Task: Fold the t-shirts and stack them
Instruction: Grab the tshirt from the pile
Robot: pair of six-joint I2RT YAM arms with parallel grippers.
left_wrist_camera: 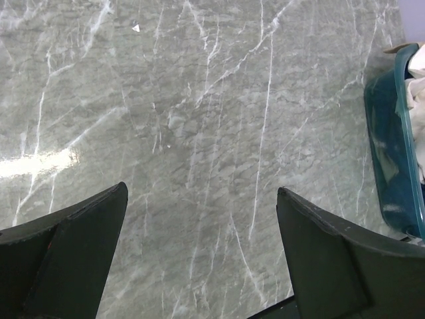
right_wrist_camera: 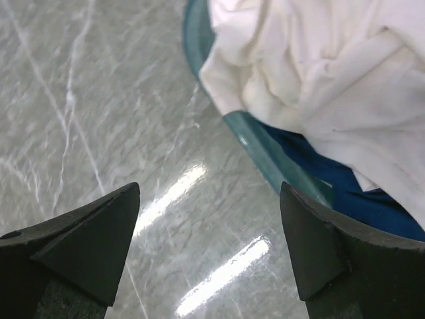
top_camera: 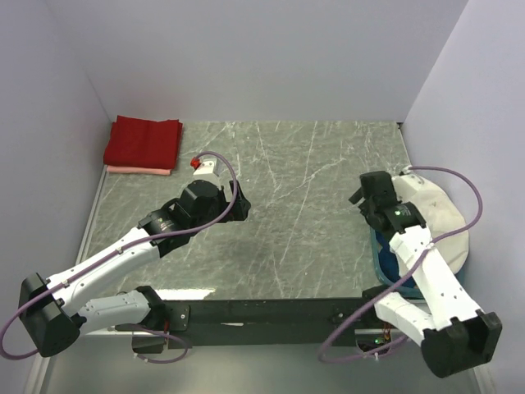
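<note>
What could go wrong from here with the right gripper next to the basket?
1. The white shirt lies bunched over the blue shirt. The open right gripper may pinch both and lift them together.
2. White cloth hangs over the rim of the basket, so a low grasp could catch the rim and drag the basket.

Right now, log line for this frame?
stacked: red shirt on pink shirt | basket: white shirt over blue shirt | left fingers: open | right fingers: open, by basket
</note>
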